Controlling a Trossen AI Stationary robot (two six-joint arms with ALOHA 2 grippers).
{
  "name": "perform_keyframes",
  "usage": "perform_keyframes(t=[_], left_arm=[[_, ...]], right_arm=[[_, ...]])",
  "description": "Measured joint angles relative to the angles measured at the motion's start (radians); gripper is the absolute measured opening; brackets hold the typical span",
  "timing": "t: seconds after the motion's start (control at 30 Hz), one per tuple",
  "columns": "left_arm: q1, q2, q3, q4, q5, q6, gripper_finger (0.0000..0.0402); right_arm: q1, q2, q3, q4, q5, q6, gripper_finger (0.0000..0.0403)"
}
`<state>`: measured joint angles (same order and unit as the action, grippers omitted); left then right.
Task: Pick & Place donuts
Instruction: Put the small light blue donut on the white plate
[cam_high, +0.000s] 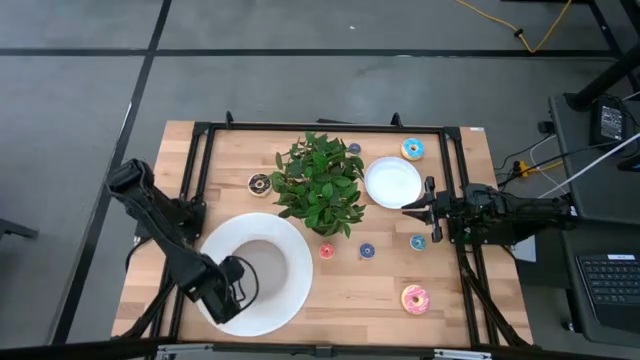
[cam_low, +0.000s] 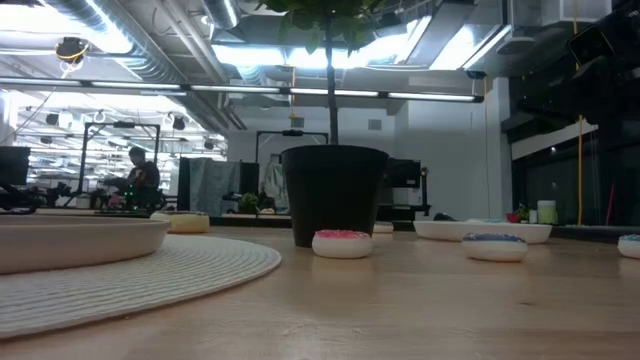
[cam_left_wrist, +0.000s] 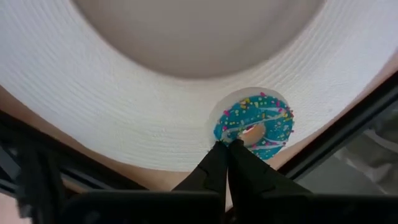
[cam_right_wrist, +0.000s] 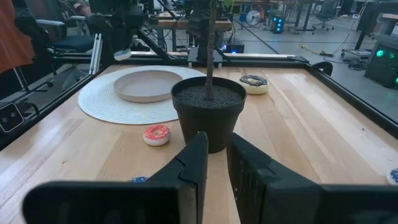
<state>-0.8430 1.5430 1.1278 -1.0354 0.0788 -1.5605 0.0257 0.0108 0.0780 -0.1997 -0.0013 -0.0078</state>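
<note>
My left gripper (cam_high: 227, 298) hangs over the near rim of the round white woven mat (cam_high: 290, 300), pointing down, shut on a blue-frosted sprinkled donut (cam_left_wrist: 258, 126). In the high view the gripper hides that donut. Other donuts lie flat on the wooden table: a light-blue one (cam_high: 413, 149) far right, a pink one (cam_high: 415, 298) near right, a chocolate one (cam_high: 260, 183) left of the plant, and tiny red (cam_high: 327, 251), blue (cam_high: 367, 251) and teal (cam_high: 418, 241) ones. My right gripper (cam_high: 412, 208) waits level at the small white plate's (cam_high: 392, 182) right rim, its fingers (cam_right_wrist: 198, 155) slightly apart with nothing between them. My left gripper pinches the outer rim of the blue-frosted donut (cam_left_wrist: 222, 138) between its two fingertips, coming from above and pointing down. The donut is lifted clear of the mat, its frosted face turned up toward the wrist, sticking out to one side of the fingertips.
A potted green plant (cam_high: 320, 182) in a black pot (cam_low: 334, 195) stands mid-table. A shallow beige plate (cam_right_wrist: 146, 85) sits on the woven mat. A black frame (cam_high: 200, 150) runs around the table top. People and equipment show in the room beyond.
</note>
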Motion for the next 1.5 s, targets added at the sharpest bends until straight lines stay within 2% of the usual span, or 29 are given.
perform_keyframes(t=[0.43, 0.67, 1.17, 1.5], left_arm=[[0.14, -0.137, 0.0, -0.101, -0.012, 0.247, 0.0002], [0.209, -0.186, 0.0, -0.104, -0.016, 0.378, 0.0002], [0.292, -0.196, 0.0, -0.092, 0.011, 0.62, 0.0002], [0.303, -0.196, 0.0, -0.08, -0.01, 0.676, 0.0002]], right_arm=[[0.0, 0.0, 0.0, 0.0, 0.0, 0.0, 0.0063], [0.0, 0.0, 0.0, 0.0, 0.0, 0.0, 0.0063], [0.0, 0.0, 0.0, 0.0, 0.0, 0.0, 0.0063], [0.0, 0.0, 0.0, 0.0, 0.0, 0.0, 0.0063]])
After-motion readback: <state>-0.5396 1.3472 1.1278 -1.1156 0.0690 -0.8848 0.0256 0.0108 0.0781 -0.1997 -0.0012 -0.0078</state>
